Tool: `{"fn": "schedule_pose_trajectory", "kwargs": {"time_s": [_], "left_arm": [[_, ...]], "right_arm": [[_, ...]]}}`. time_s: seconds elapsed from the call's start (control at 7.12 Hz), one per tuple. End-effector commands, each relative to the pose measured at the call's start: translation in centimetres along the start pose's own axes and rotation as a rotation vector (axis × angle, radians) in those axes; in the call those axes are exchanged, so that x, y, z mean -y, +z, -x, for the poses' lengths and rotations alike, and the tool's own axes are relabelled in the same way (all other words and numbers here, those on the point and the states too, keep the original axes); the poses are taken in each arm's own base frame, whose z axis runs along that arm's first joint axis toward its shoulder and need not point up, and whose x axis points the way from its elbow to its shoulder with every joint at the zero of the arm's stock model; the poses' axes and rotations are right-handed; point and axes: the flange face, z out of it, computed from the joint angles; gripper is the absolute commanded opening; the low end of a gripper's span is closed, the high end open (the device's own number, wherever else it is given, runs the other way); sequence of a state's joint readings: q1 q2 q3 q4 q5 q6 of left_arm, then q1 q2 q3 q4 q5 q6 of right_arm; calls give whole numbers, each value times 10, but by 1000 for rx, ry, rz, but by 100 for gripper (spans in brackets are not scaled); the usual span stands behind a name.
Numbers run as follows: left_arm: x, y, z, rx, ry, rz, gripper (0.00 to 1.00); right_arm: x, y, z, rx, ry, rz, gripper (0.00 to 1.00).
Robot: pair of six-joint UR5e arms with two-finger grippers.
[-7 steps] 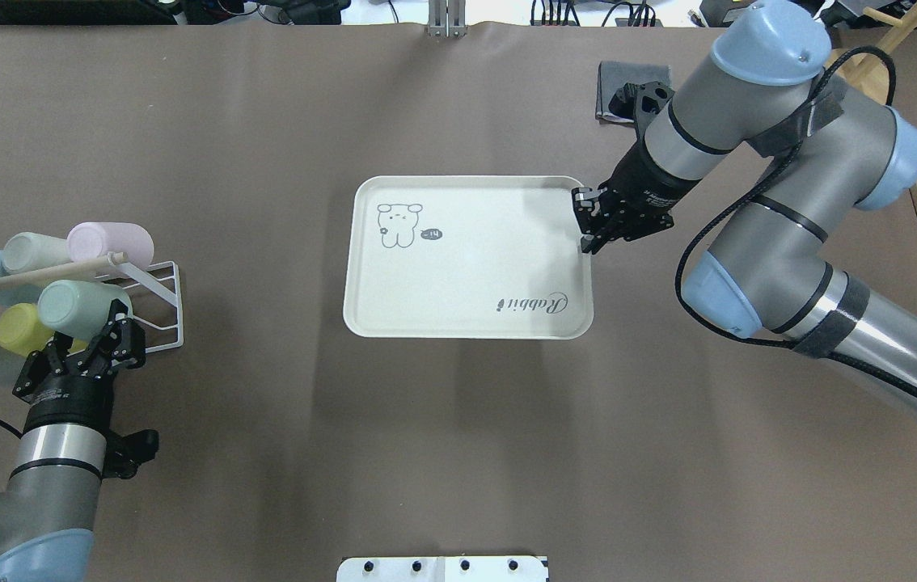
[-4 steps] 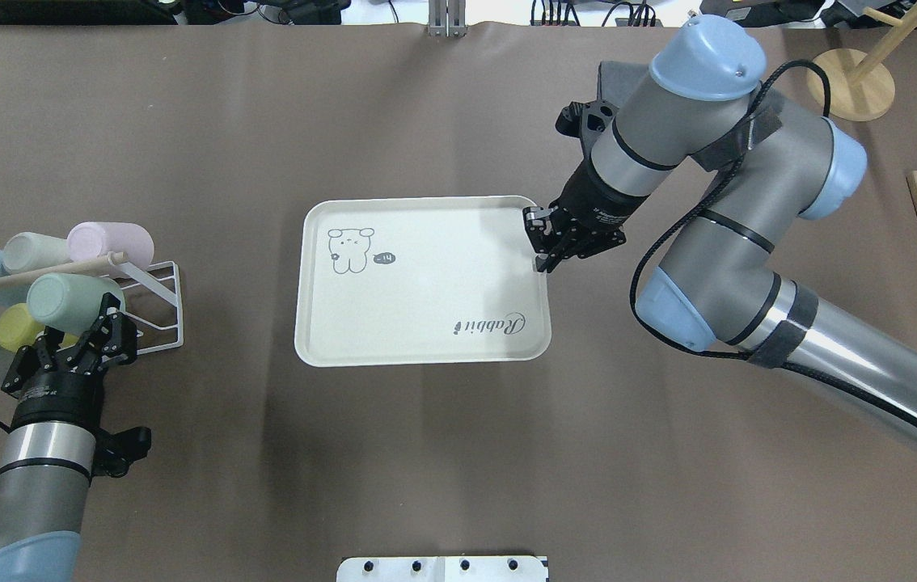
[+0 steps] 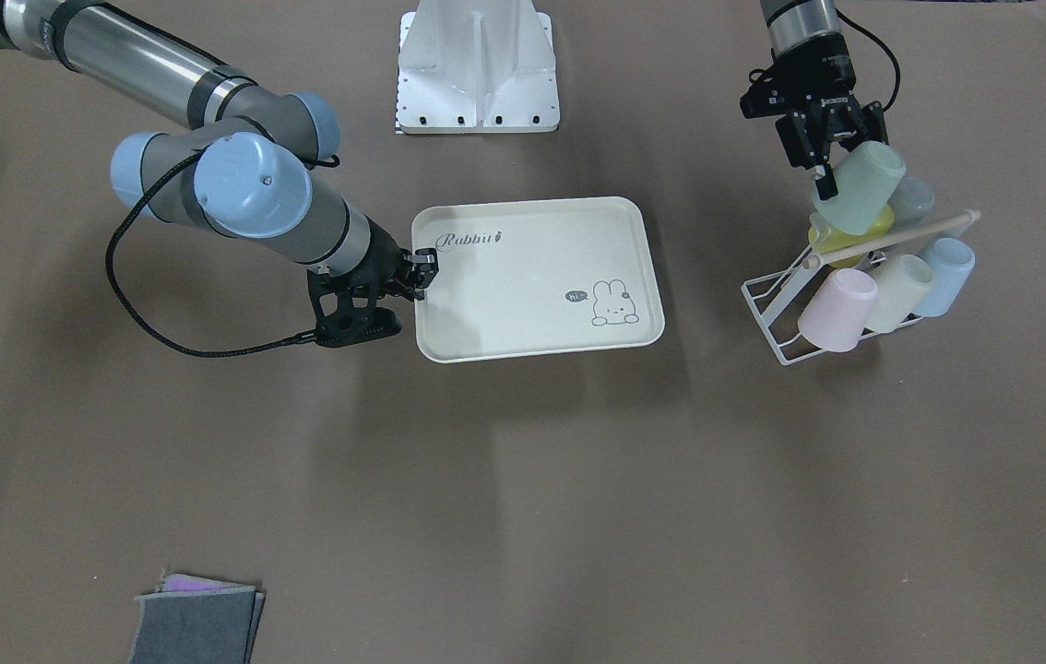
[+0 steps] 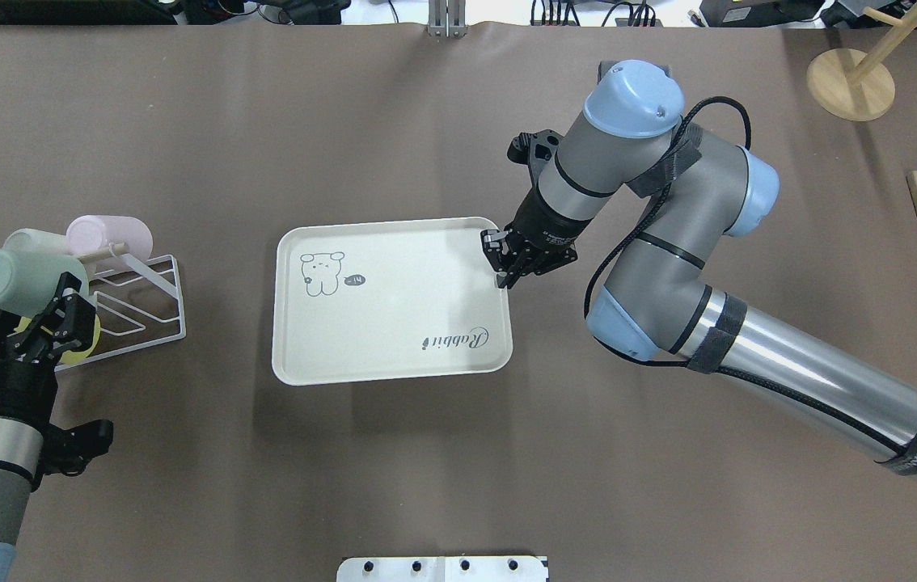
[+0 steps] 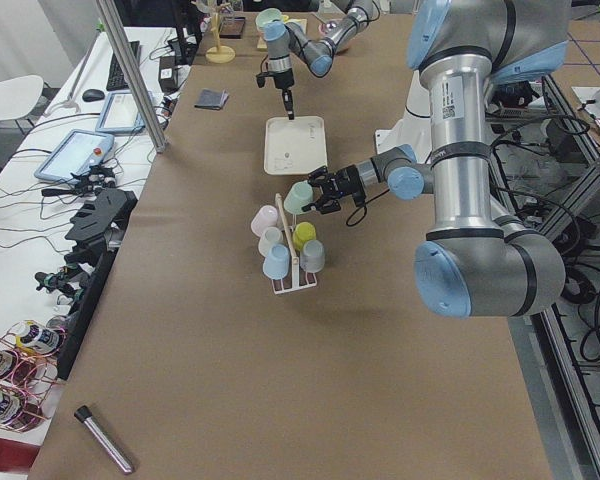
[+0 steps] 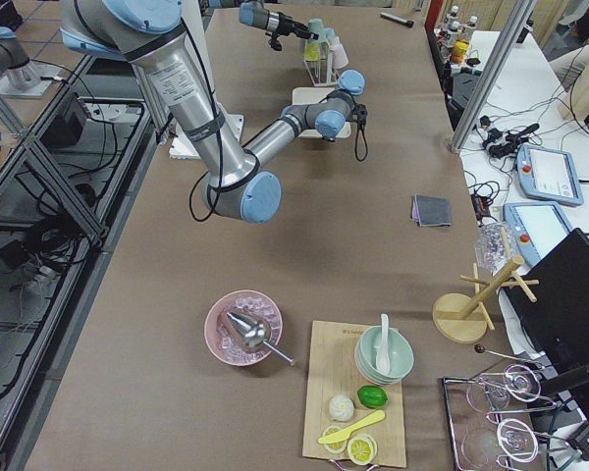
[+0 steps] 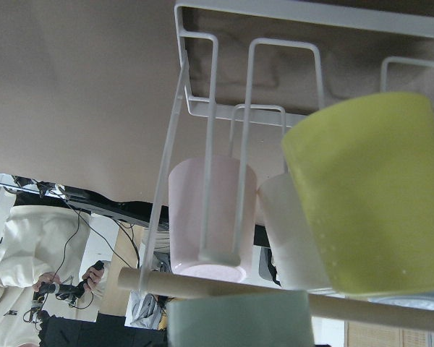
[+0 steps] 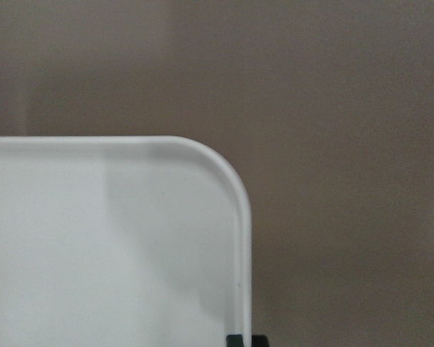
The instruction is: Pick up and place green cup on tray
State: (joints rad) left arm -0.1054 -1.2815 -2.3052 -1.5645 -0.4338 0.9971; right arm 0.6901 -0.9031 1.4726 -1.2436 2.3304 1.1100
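The tray (image 4: 394,299) now sits nearer the robot's left, drawn by the right gripper (image 4: 500,263) clamped on its right rim, while the left gripper (image 4: 74,301) grips the green cup (image 4: 10,275), its axis near-horizontal, beside the rack (image 4: 143,311), with the tray well apart to its right.

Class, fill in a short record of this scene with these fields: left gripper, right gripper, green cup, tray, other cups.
Left gripper: shut on the green cup, beside the white wire rack
Right gripper: shut on the rim of the tray near one corner
Green cup: tipped on its side, away from the tray
Tray: mid-table, no cup on it
Other cups at the rack: pink cup, cream cup, blue cup, yellow-green cup
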Motion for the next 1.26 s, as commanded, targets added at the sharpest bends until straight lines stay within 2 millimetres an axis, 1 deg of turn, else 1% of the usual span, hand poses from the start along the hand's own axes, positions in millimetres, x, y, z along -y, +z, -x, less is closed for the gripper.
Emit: {"fn": "schedule_pose_trajectory", "kwargs": {"time_s": [0.0,0.14,0.28,0.42,0.56,0.7,0.84,0.98,1.12], "left_arm": [[-18,-10,15,43,-114,-26,22],[-32,-16,26,105,-285,-67,22],[-42,-20,33,142,-397,-109,22],[-56,-18,43,159,-531,-199,23],[-70,-15,58,204,-686,-286,23],[-68,-7,71,247,-806,-351,23],[-46,11,99,237,-1019,-464,23],[-33,25,127,227,-1179,-589,23],[-29,23,153,242,-1301,-691,24]], "right_arm": [[3,26,-12,-31,5,-10,0],[2,30,-18,-40,10,-9,0],[1,32,-21,-44,20,-7,0],[-1,34,-17,-46,50,-17,0],[-1,36,-15,-53,47,-30,19],[-1,39,-15,-63,47,-44,65],[0,37,-15,-64,43,-55,100],[2,30,-12,-59,39,-69,100],[17,9,-26,-58,53,-98,100]]}}
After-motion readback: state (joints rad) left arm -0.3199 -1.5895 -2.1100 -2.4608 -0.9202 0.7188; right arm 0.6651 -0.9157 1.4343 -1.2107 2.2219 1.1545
